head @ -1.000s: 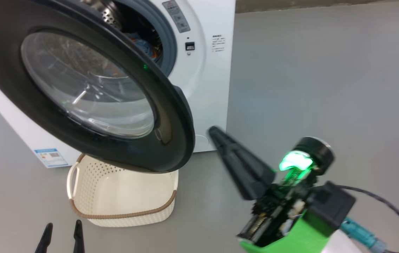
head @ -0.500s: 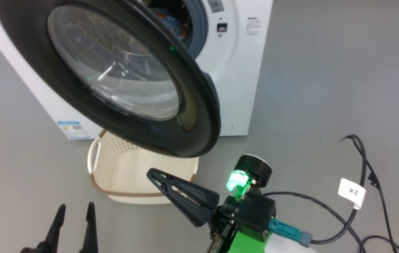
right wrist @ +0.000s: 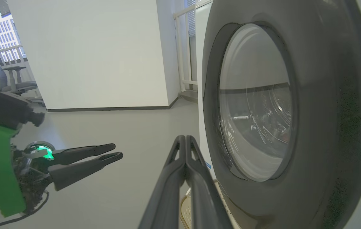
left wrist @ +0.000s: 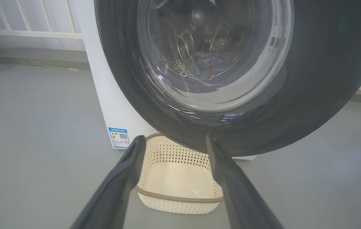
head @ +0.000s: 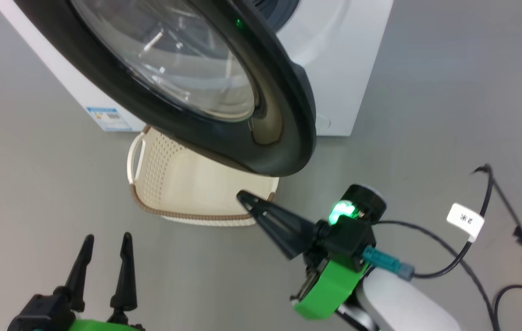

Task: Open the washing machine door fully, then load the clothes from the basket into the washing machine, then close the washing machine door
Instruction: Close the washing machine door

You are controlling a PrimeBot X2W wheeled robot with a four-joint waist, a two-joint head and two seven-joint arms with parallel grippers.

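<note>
Grey floor [head: 426, 92], perforated basket [head: 187, 184], glossy round door [head: 288, 115]; left fingers [head: 125, 269] spread (right fingers [head: 275, 221] pressed together)

Lower left of the head view: left gripper [head: 107, 239], fingers spread wide, pointing up-frame, empty. Lower centre-right: right gripper [head: 244, 199], fingers pressed together, pointing toward the upper left, on a green wrist mount [head: 330, 285]; pale forearm [head: 399, 301] at bottom edge.

Grey floor [head: 449, 92], on which the white washing machine [head: 348, 69] is stood. A cream perforated basket [head: 187, 184] is set just before the washing machine; black cables [head: 440, 273] bearing a white tag [head: 465, 220] are laid to its right, apart.
</note>
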